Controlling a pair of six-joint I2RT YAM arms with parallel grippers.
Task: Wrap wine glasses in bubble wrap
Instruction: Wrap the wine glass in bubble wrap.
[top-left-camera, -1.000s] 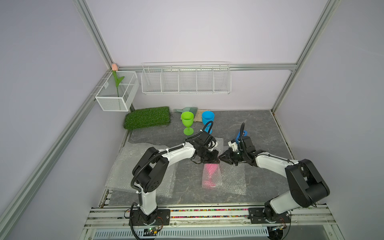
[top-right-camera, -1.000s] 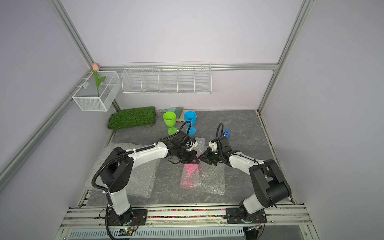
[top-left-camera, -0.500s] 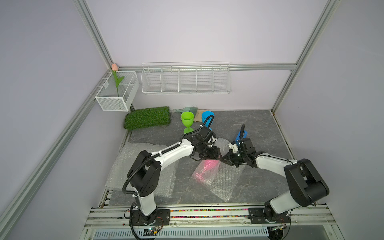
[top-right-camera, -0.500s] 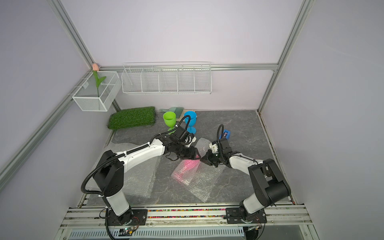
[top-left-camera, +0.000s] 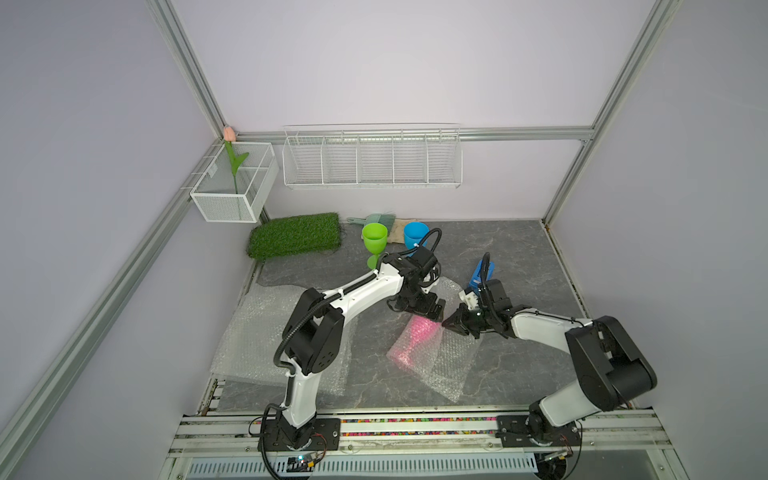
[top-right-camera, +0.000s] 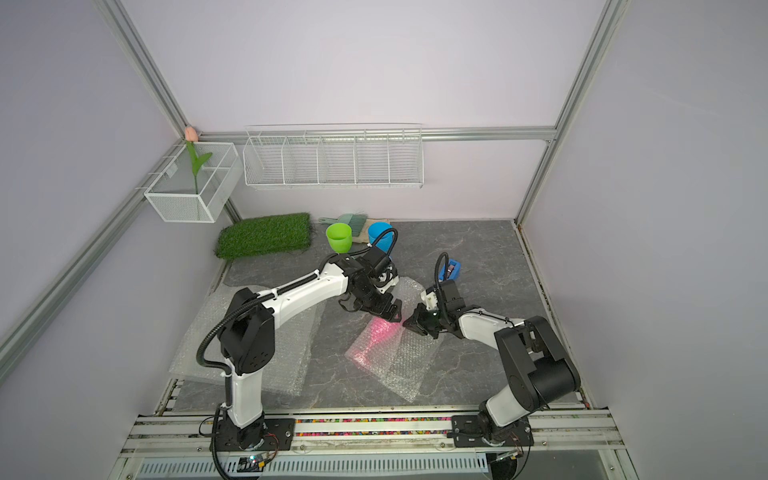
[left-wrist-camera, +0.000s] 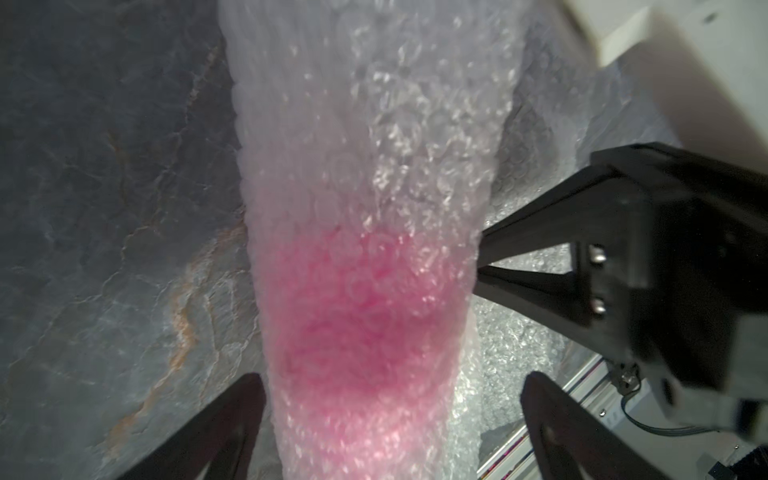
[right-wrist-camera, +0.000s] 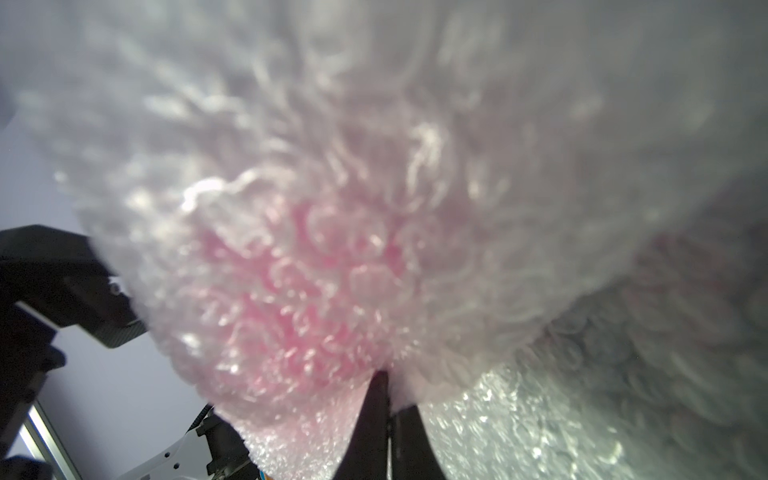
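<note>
1. In a top view, my left arm reaches low. My left gripper (top-left-camera: 430, 311) is spread wide over the pink goblet (top-left-camera: 417, 332), which lies on its side in bumpy, see-through bubble wrap (top-left-camera: 451, 365).
2. Left wrist view: my black fingers (left-wrist-camera: 232, 415) stand apart, one on each side of the roll.
3. Right wrist view: my right gripper (right-wrist-camera: 386, 390) pinches the wrap tight.

Legible text, labels, brands, numbers, signs: none, whether on the bubble wrap (top-left-camera: 451, 361) under the left gripper (top-left-camera: 428, 313) and at the right gripper (top-left-camera: 446, 323), or on the blue tape dispenser (top-left-camera: 482, 272) just behind the right gripper.
</note>
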